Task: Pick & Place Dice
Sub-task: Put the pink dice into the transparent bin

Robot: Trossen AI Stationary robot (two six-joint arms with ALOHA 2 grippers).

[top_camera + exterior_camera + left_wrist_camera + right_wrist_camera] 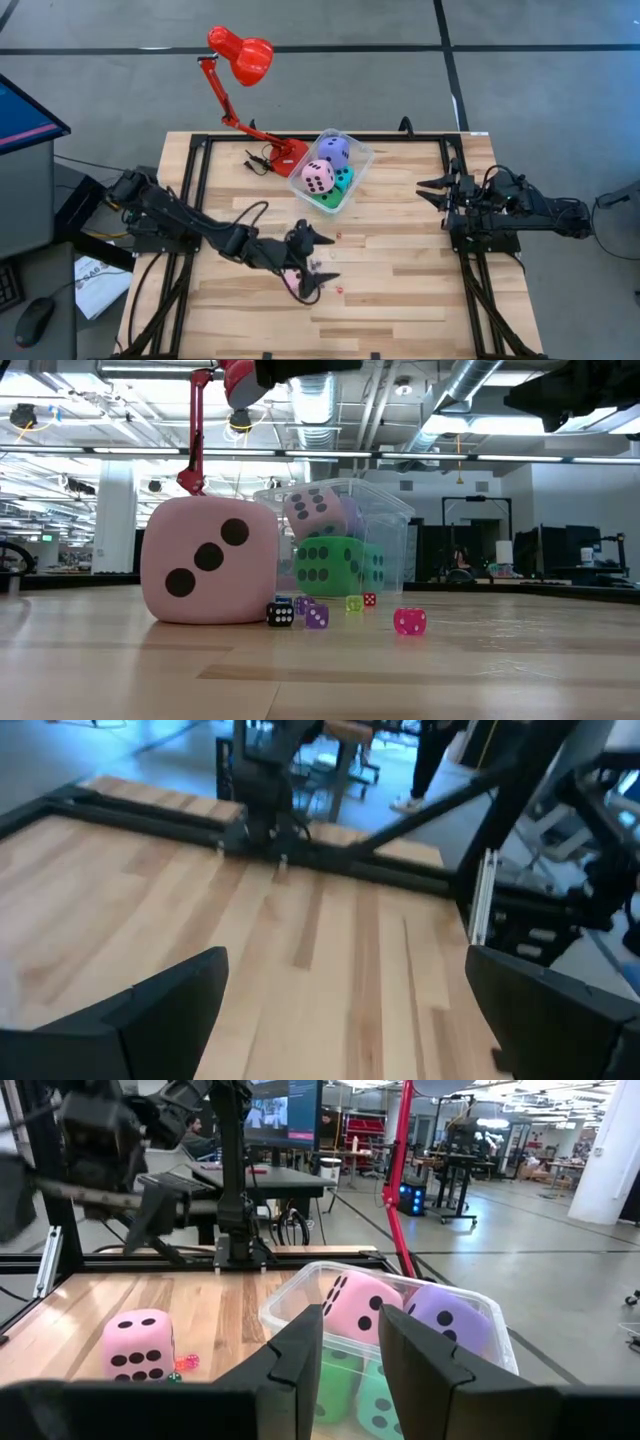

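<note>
high view: left gripper (312, 261), fingers spread and empty, hovers over the pink die (208, 561) on the table (nearer arm); right gripper (437, 188) waits apart, slightly parted.

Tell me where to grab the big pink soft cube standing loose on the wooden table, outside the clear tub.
Take the big pink soft cube by two opposite upright faces, coming straight down. It sits flat with its top free, and tiny coloured dice crowd its foot on one side, so a sideways approach would likely scatter them. The open left gripper is nearest.
</note>
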